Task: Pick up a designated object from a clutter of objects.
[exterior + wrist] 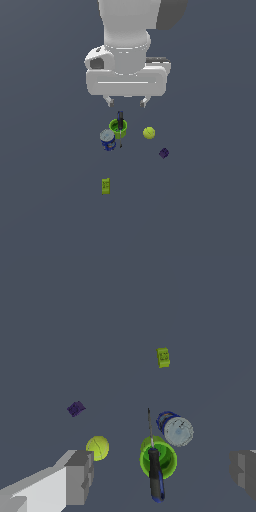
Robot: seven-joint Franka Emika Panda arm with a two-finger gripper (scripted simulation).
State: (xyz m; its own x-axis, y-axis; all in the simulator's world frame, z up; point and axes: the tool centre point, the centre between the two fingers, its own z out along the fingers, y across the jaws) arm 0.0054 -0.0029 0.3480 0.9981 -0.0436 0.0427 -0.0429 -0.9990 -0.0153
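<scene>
Fingers of our gripper [126, 102] stand wide apart and empty, hanging above the green cup [118, 128], since nothing is picked yet. We see the purple cube [164, 153] lying alone, apart from the ball [149, 132] and can [107, 139], so we judge it reachable.

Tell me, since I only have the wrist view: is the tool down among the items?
Observer: No. In the exterior view the tool hangs open, well above the clutter, and touches nothing.
Operator: So what is it lined up over?
Observer: It is roughly over the green cup. The purple cube sits outside the span of the fingers, toward the exterior view's right and nearer that camera.
</scene>
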